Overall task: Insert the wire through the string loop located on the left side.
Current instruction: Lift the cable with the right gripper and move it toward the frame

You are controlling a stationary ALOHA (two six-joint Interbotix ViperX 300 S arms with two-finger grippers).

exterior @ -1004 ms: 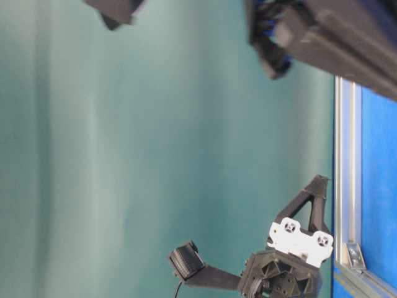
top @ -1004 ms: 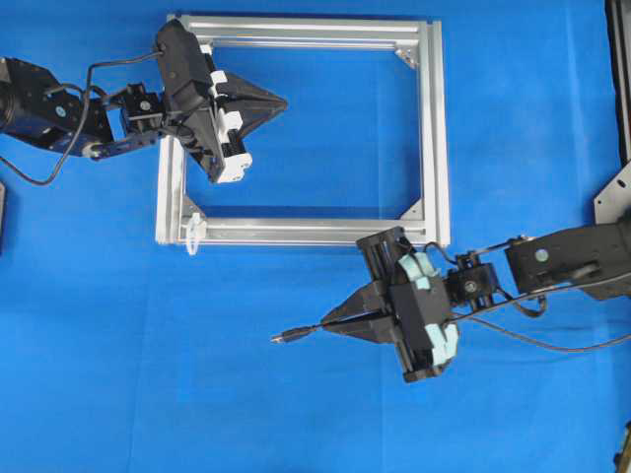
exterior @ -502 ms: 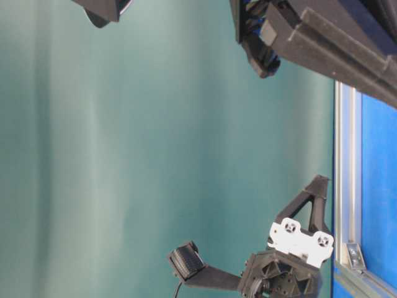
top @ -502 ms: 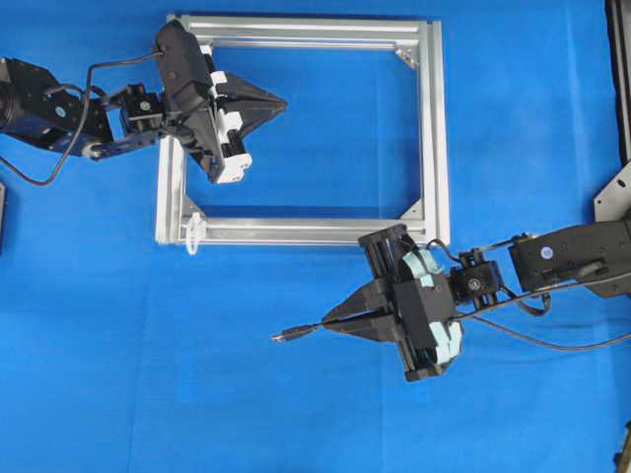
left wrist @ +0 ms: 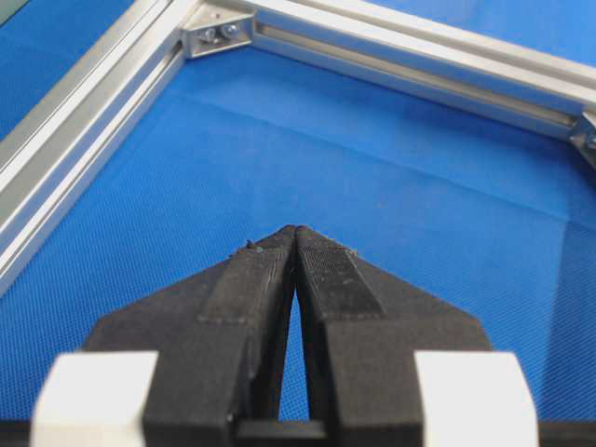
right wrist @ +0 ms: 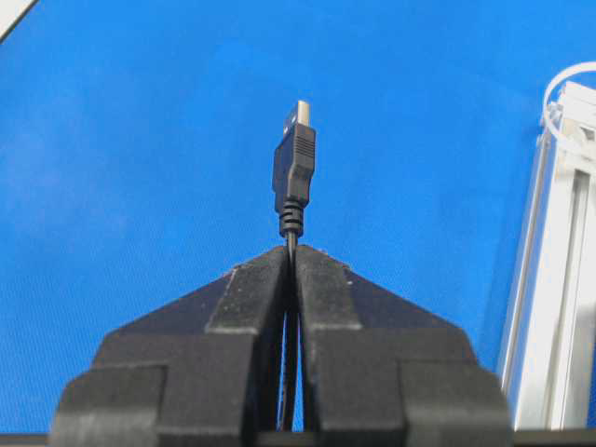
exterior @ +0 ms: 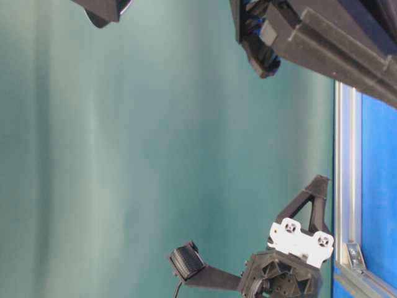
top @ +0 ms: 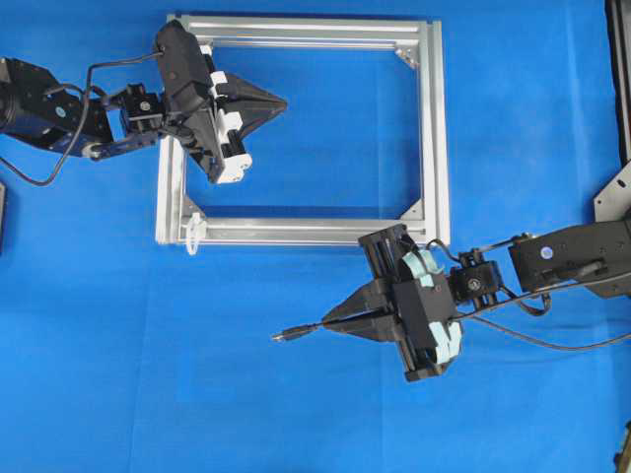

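Note:
My right gripper [top: 325, 321] is shut on the wire [top: 304, 331], just behind its dark plug [right wrist: 294, 168], which sticks out ahead with its metal tip forward. It hovers below the silver frame [top: 434, 128], pointing left. The string loop [top: 194, 234] is a small white tie at the frame's lower left corner; the right wrist view catches the string loop [right wrist: 570, 86] at its right edge. My left gripper [top: 283, 101] is shut and empty, over the blue mat inside the frame's upper left part, its tips [left wrist: 295, 230] touching.
The blue mat [top: 148, 374] covers the table. The frame has silver corner brackets [left wrist: 217, 33]. A dark object sits at the left edge [top: 2, 212], and metal stand parts [top: 616, 192] at the right edge. Arm cables [top: 552, 345] trail right of the right wrist.
The right gripper with the wire has shifted very slightly over the last second. The left arm has not moved.

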